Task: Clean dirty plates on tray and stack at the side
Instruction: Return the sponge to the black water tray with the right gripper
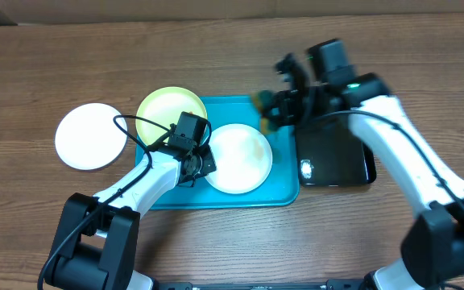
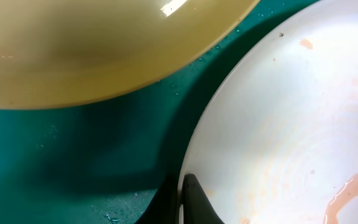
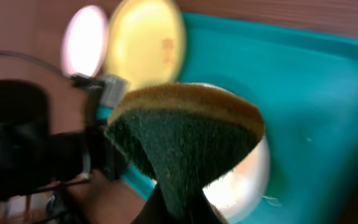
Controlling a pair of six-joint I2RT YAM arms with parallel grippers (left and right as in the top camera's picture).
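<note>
A white plate with reddish smears lies on the turquoise tray, right of a yellow-green plate. A second white plate lies on the table left of the tray. My left gripper is shut on the left rim of the smeared white plate; the yellow-green plate is above it in the left wrist view. My right gripper is shut on a sponge, yellow on top and dark green below, held above the tray's far right edge.
A glossy black tray lies right of the turquoise tray, under my right arm. Wood table surrounds both trays.
</note>
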